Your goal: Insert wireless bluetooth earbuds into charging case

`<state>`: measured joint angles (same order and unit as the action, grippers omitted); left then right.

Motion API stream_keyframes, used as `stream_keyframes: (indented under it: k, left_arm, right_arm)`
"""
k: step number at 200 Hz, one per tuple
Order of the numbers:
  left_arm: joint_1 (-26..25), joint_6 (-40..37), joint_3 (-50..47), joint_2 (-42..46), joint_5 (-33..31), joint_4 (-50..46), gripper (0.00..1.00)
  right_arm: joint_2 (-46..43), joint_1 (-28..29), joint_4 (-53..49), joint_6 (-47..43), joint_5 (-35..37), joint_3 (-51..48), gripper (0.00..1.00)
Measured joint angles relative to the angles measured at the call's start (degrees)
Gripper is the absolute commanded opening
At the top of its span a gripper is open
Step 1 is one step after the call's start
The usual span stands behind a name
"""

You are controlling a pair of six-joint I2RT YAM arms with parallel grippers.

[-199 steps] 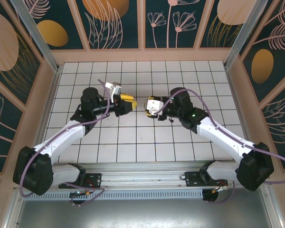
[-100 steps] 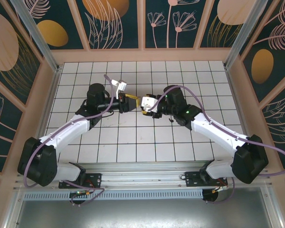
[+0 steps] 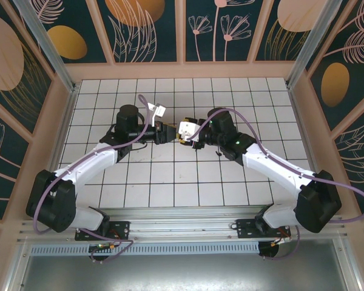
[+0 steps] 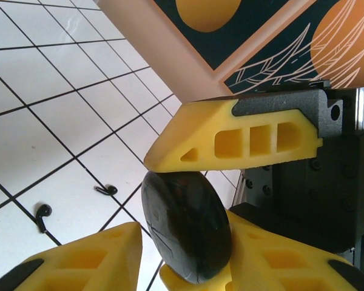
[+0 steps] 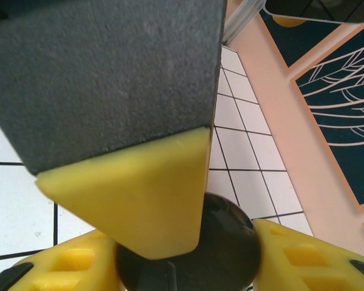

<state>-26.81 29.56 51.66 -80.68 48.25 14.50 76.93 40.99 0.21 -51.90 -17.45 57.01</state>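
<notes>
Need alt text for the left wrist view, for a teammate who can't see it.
A round black case sits among yellow fingers, one against its top edge, others beside and below it. Behind it, two small dark pieces lie on the white tiled table, with a floral wall panel beyond.

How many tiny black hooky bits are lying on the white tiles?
2. One black bit lies just left of the round black case; the other bit lies farther left. More could be hidden behind the yellow fingers.
</notes>
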Motion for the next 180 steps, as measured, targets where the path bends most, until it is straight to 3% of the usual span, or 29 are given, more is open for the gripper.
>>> stream_keyframes:
  k: [23, 57, 76, 116, 137, 180]
  left_arm:
    - [-0.3, -0.4, 0.7, -0.5, 0.0, -0.5, 0.39]
    - [-0.6, -1.1, 1.2, -0.6, -0.2, -1.4, 0.24]
    - [-0.6, -1.8, 1.3, -0.6, -0.4, -1.5, 0.17]
    - [-0.8, -5.8, 0.6, 0.0, -0.2, -0.9, 0.16]
    - [-1.0, -9.9, -1.7, 0.4, 2.1, 2.1, 0.15]
    - [-1.0, -19.1, -6.4, 3.0, 7.5, 7.6, 0.14]
  right_arm:
    - [0.0, 0.1, 0.0, 0.0, 0.1, 0.0, 0.39]
    - [0.1, 0.4, 0.0, 0.0, 0.9, 0.0, 0.40]
    - [0.1, 0.4, 0.0, 0.0, 1.5, 0.0, 0.46]
    - [-1.5, 0.0, 1.3, 1.9, 0.6, -1.8, 0.58]
    - [-7.0, -2.7, 0.8, 5.0, -5.6, -5.1, 0.59]
    - [-18.0, -13.9, -1.1, 11.0, -22.3, -8.3, 0.59]
